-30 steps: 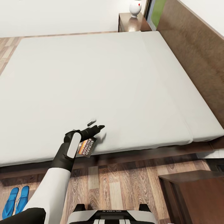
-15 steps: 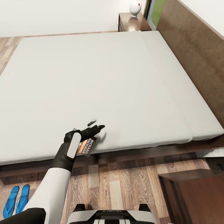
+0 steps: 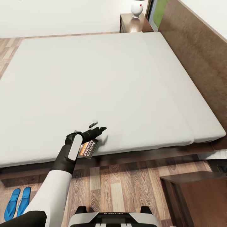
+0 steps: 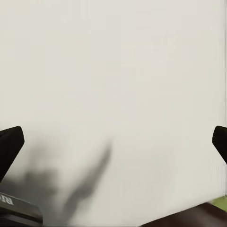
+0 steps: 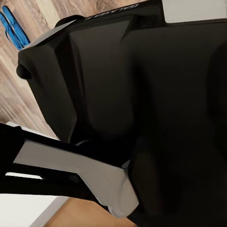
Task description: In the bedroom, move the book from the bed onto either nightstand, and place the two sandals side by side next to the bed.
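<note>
So far nothing placed: book [image 3: 88, 148] at bed's [image 3: 104, 85] 6 o'clock edge under left gripper [image 3: 97, 126], jaws spread, not grasping. Sandals [image 3: 17, 202] paired at 7 o'clock; nightstand [image 3: 195, 197] awaits. Right jaws: cannot tell.

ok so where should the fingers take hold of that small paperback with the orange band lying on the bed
Probably by the edge of the small paperback with the orange band that juts past the grey-white mattress, coming from the floor side: it lies flat and thin, and only there can fingers get beneath it.

The book [image 3: 88, 148] lies at the bed's [image 3: 104, 82] near edge; blue sandals [image 3: 16, 202] paired on floor.
</note>
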Available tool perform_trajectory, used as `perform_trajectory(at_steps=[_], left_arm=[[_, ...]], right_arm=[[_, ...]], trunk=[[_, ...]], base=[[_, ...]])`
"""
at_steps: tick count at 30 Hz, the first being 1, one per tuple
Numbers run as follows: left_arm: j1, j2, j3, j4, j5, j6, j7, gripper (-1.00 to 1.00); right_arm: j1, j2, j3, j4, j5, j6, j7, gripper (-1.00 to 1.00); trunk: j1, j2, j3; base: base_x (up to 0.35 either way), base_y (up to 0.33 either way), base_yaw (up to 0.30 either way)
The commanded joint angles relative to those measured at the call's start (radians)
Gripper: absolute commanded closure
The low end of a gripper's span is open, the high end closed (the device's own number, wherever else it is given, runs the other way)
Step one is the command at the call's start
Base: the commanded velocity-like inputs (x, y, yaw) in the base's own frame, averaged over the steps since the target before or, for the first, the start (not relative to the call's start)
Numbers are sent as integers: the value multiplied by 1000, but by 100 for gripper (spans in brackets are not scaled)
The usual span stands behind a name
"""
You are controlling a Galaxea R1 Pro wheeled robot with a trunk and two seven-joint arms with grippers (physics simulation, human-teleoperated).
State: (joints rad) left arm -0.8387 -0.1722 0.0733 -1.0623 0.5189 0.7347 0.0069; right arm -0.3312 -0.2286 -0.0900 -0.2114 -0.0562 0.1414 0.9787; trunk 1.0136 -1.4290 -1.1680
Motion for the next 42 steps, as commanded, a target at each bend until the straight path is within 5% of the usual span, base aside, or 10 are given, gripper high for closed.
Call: perform_trajectory(at_steps=[1, 33, 42], left_arm=[[0, -1, 3, -1, 4, 6, 1, -100], [0, -1, -6, -2, 3, 8, 0, -100], [0, -1, -6, -2, 3, 8, -42, -100]], right_arm=[[0, 0, -4, 0, -5, 10, 4, -100], [0, 0, -4, 1, -5, 10, 5, -100], [0, 0, -4, 0, -5, 10, 5, -100]], trunk=[[-4, 7, 3], [-127, 231, 103], [-161, 294, 131]], base=[[0, 0, 0], [0, 0, 0], [0, 0, 0]])
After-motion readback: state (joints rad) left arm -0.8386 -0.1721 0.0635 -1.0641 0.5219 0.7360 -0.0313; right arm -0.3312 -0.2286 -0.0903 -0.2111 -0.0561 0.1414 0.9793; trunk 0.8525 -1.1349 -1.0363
